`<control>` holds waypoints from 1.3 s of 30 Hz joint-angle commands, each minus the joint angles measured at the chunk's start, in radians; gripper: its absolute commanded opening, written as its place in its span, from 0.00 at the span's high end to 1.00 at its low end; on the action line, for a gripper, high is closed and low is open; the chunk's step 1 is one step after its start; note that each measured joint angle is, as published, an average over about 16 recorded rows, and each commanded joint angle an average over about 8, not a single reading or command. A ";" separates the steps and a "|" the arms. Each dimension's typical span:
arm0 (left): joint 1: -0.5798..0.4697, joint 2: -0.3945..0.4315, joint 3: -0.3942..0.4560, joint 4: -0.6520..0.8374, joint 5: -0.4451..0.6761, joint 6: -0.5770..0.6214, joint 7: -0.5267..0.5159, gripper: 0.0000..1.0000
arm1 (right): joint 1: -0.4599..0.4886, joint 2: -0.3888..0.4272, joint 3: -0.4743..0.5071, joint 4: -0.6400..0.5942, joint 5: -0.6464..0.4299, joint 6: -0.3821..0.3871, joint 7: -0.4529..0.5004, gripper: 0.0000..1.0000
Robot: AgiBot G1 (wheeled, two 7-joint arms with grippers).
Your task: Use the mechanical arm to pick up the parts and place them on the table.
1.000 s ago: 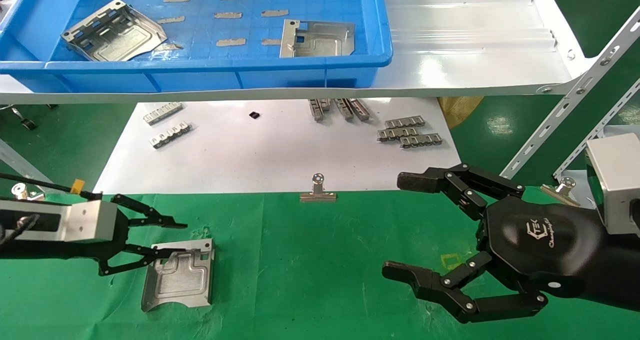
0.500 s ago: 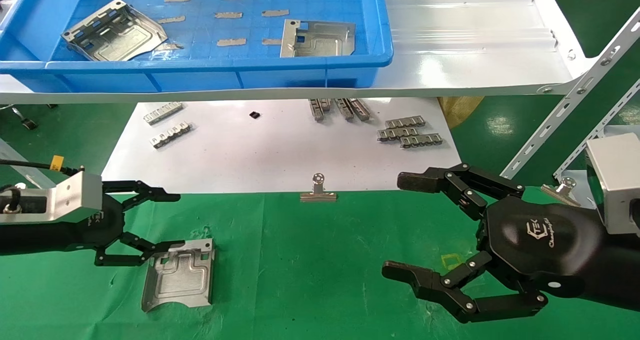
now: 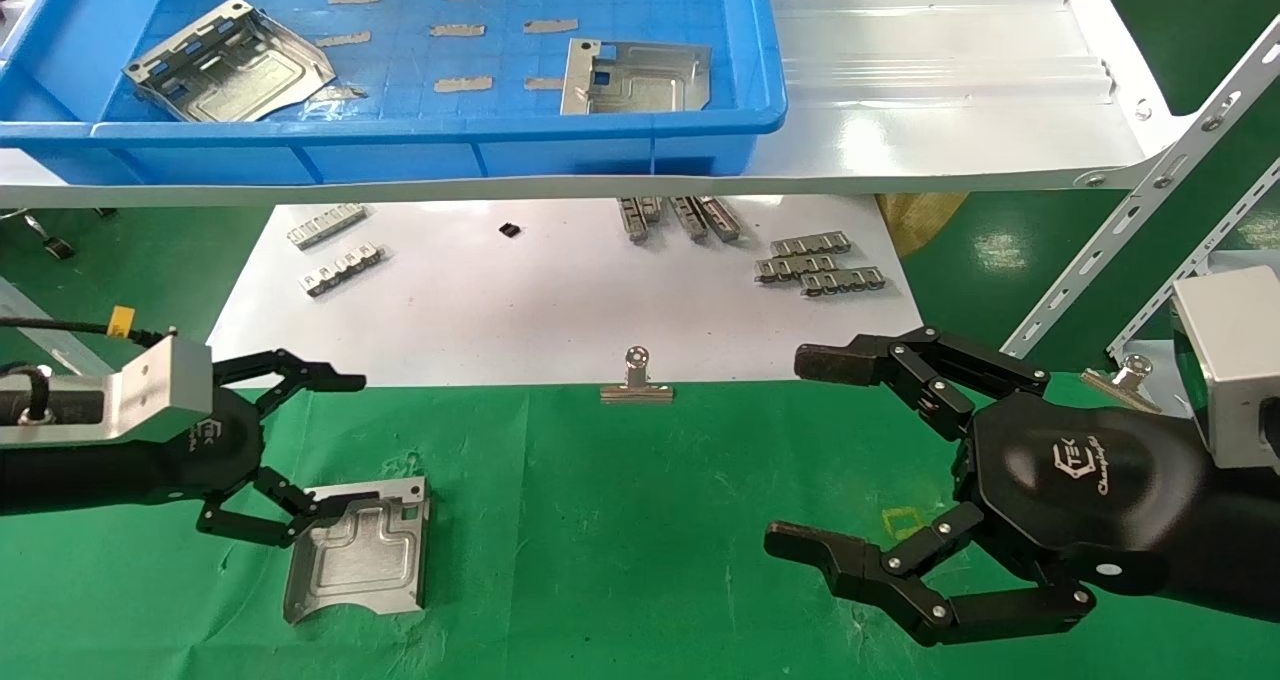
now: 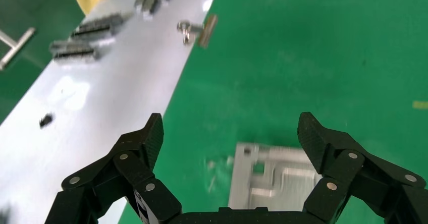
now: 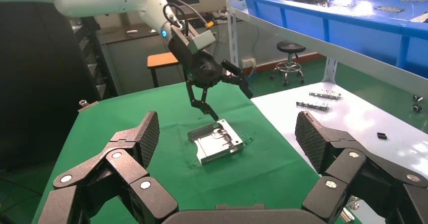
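Note:
One silver part lies flat on the green table at the near left. It also shows in the left wrist view and the right wrist view. My left gripper is open and empty, just left of and above the part's far edge, with its lower fingertip close to the part's corner. In its own view the jaws stand wide apart with nothing between them. My right gripper hovers open and empty over the cloth at the right. Two more parts lie in the blue tray.
The tray sits on a white shelf overhanging the far side, held by a slanted perforated strut. A white sheet under it holds small toothed strips. A silver clip pins the cloth's far edge.
My left gripper has spread wider and drawn back a little to the left, its lower finger still above the part's far edge. The part and the right arm have not moved.

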 commanded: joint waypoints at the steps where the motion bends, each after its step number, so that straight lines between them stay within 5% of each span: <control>1: 0.019 -0.005 -0.021 -0.033 -0.008 -0.003 -0.024 0.00 | 0.000 0.000 0.000 0.000 0.000 0.000 0.000 0.00; 39: 0.413 -0.119 -0.464 -0.718 -0.172 -0.061 -0.522 0.00 | 0.000 0.000 0.000 0.000 0.000 0.000 0.000 0.00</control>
